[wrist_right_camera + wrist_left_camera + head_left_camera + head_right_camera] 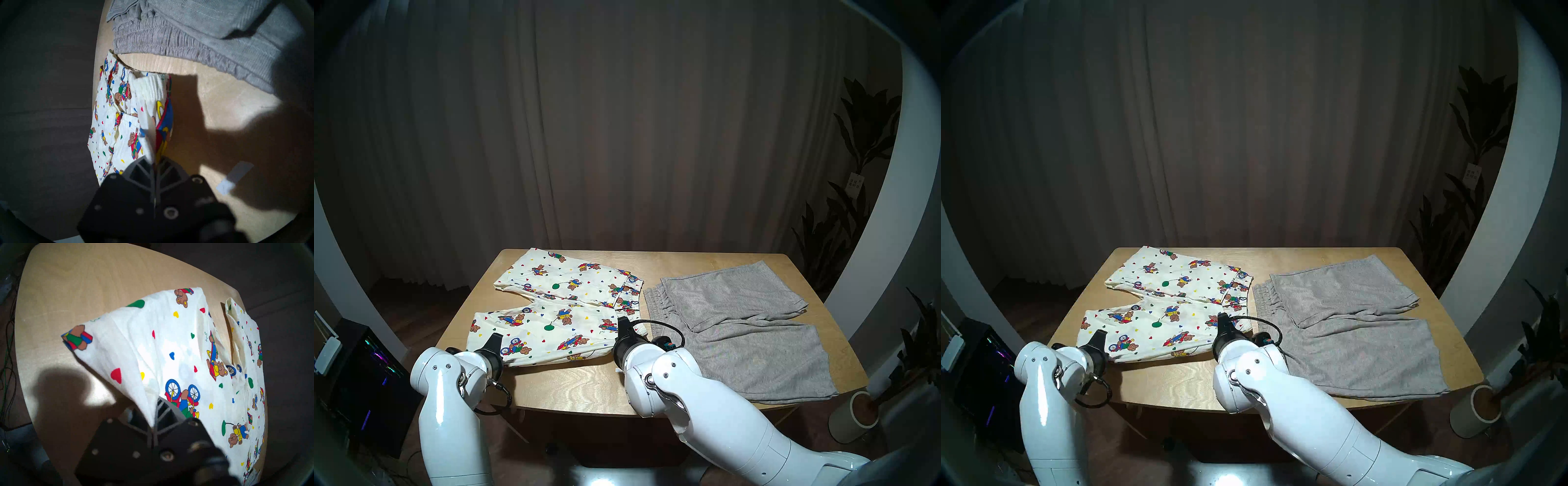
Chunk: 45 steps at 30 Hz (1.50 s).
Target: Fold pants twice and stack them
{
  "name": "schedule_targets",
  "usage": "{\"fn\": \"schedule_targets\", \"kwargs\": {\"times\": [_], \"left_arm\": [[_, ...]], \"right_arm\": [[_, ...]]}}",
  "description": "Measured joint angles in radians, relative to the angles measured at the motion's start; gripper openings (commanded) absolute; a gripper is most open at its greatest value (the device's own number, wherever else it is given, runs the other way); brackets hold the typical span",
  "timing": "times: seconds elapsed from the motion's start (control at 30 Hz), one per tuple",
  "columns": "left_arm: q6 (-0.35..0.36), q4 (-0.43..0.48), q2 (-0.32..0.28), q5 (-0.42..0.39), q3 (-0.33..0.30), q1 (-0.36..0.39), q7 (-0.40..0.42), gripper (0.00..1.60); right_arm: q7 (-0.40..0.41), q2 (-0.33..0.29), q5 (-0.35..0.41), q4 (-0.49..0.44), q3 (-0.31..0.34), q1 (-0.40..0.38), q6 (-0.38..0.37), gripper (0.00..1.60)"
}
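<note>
Head view: teddy-bear shorts lengthwise across table, waistband rightward.

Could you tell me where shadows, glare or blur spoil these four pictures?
Head views: dim room, dark fisheye rim, glare on the white arms; table evenly lit. Left wrist: the left hand is blurred and throws a dark shadow on the wood. Right wrist: a broad shadow covers the table's right side; the grey shorts look soft.

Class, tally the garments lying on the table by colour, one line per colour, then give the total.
Cream shorts printed with teddy bears: 1
Plain grey shorts: 1
Total on the table: 2
</note>
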<state>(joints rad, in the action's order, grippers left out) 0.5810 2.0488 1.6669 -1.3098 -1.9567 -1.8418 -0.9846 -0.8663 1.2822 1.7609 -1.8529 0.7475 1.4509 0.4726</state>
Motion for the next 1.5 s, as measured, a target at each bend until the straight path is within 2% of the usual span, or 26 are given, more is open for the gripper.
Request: {"fn": "schedule_targets", "kwargs": {"times": [0.53, 0.77, 1.13, 1.5], "left_arm": [[0.001, 0.075, 0.005, 0.002, -0.012, -0.061, 0.022, 0.00], [-0.009, 0.134, 0.030, 0.006, -0.021, -0.118, 0.038, 0.00], [-0.025, 0.178, 0.063, 0.022, -0.019, -0.178, 0.063, 0.00], [-0.036, 0.219, 0.083, 0.043, 0.005, -0.203, 0.066, 0.00]], "right_arm": [[-0.097, -0.041, 0.059, -0.100, 0.011, 0.001, -0.039, 0.00], [-0.116, -0.054, 0.058, -0.128, 0.002, 0.002, -0.047, 0.00], [-0.141, -0.082, 0.062, -0.180, 0.003, 0.009, -0.060, 0.00], [-0.218, -0.120, 0.140, -0.243, 0.049, 0.010, -0.087, 0.00]]}}
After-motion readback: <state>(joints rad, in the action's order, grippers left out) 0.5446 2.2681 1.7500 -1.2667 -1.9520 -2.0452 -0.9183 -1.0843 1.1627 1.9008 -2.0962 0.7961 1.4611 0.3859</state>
